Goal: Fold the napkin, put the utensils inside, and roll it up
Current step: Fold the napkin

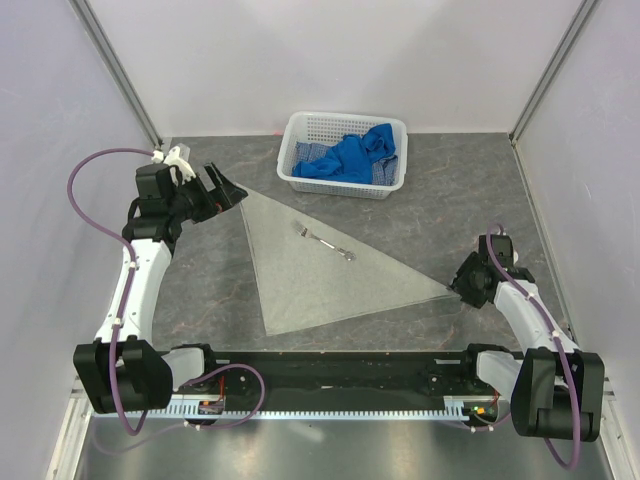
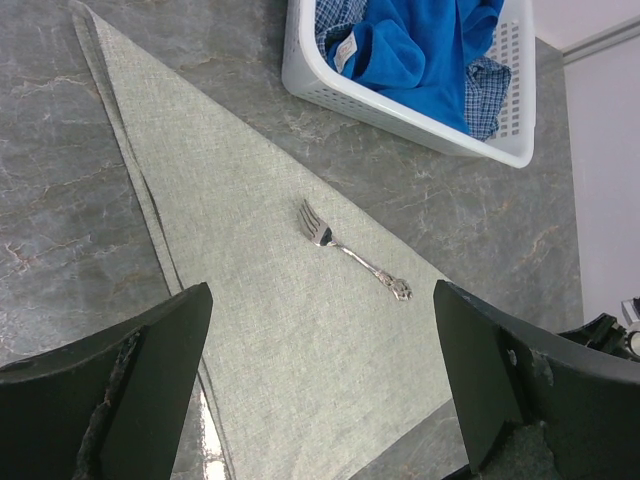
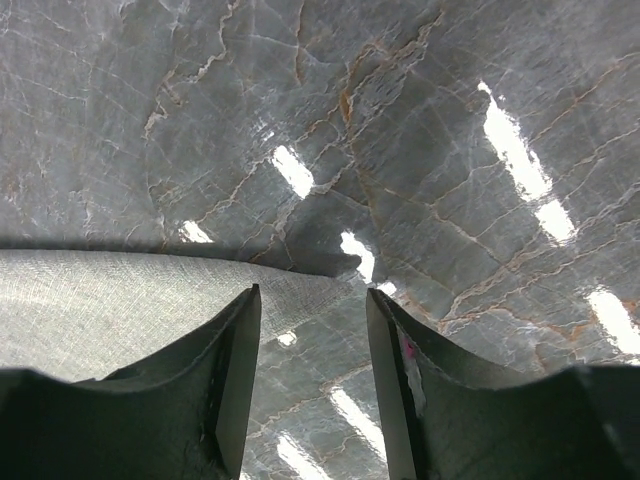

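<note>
The napkin [image 1: 310, 270] lies flat on the table, folded into a light grey-beige triangle. A silver fork [image 1: 325, 243] rests on it near the far edge, its tines toward the far left. My left gripper [image 1: 228, 190] hovers open by the napkin's far-left corner; its wrist view looks down on the napkin [image 2: 260, 260] and the fork [image 2: 355, 258] between the wide-apart fingers [image 2: 170, 340]. My right gripper [image 1: 458, 290] sits low at the napkin's right tip. In its wrist view the jaws stand apart with the pointed tip of the napkin [image 3: 320, 280] between them, touching neither finger.
A white plastic basket [image 1: 340, 185] holding bright blue cloths [image 1: 350, 155] stands at the back centre, just beyond the napkin's far edge. White walls close the left, right and back. Both arm bases sit along the near edge.
</note>
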